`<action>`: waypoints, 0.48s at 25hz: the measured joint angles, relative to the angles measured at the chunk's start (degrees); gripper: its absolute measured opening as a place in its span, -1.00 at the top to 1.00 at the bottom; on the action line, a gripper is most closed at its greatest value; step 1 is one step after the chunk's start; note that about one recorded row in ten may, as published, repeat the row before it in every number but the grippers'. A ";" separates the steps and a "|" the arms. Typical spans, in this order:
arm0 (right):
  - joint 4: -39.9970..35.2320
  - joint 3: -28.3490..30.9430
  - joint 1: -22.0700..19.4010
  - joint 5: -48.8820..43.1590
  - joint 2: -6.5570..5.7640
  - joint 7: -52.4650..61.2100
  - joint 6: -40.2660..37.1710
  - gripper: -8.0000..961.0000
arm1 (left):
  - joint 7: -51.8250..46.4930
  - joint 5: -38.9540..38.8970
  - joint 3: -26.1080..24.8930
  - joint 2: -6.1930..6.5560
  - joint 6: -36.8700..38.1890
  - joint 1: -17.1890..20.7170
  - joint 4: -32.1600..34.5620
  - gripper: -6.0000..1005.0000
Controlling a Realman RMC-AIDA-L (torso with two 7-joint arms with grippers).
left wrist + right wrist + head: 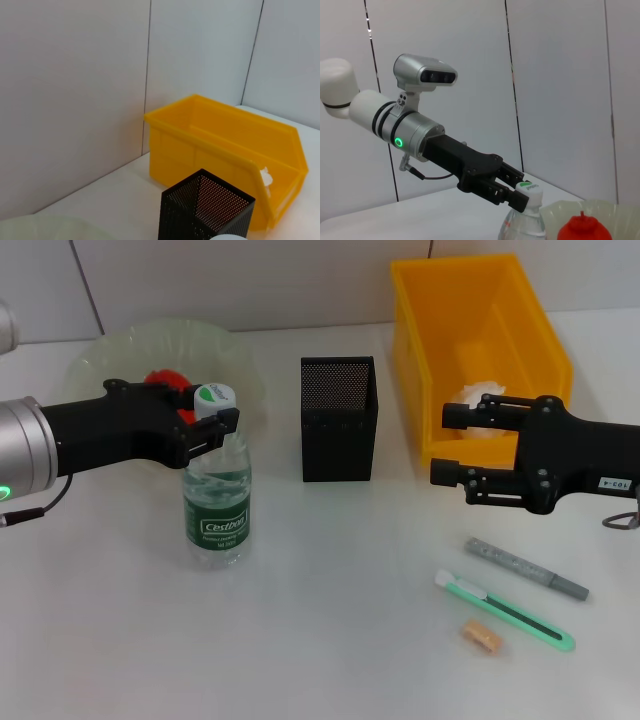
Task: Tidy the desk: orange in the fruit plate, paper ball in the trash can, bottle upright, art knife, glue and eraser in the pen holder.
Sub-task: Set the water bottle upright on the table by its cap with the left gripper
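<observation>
Left gripper (215, 420) around upright bottle (216, 505) cap.

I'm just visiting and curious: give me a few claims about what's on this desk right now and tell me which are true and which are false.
1. The clear plastic water bottle stands upright. True.
2. The left claw is at the bottle's white cap. True.
3. The black mesh pen holder lies on its side. False: it stands upright, between the bottle and the yellow plastic bin.
4. The green art knife is inside the pen holder. False: it lies on the desk beside the grey glue stick and the small tan eraser.
5. The white paper ball sits in the yellow bin. True.
6. The right claw holds the eraser. False: it holds nothing.
</observation>
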 joint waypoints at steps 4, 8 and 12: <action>0.01 0.01 0.16 0.00 -0.01 0.12 0.00 -0.46 | 0.35 -0.15 -0.02 0.00 0.00 0.75 0.29 0.12; 0.00 -0.52 0.44 0.00 -0.03 0.23 0.00 -0.45 | 1.67 -0.90 -0.03 -0.13 -0.21 1.76 0.34 0.12; 0.00 -0.67 0.56 0.00 -0.02 0.30 -0.02 -0.45 | 4.65 -3.35 -0.01 -0.11 -0.77 2.93 -0.19 0.12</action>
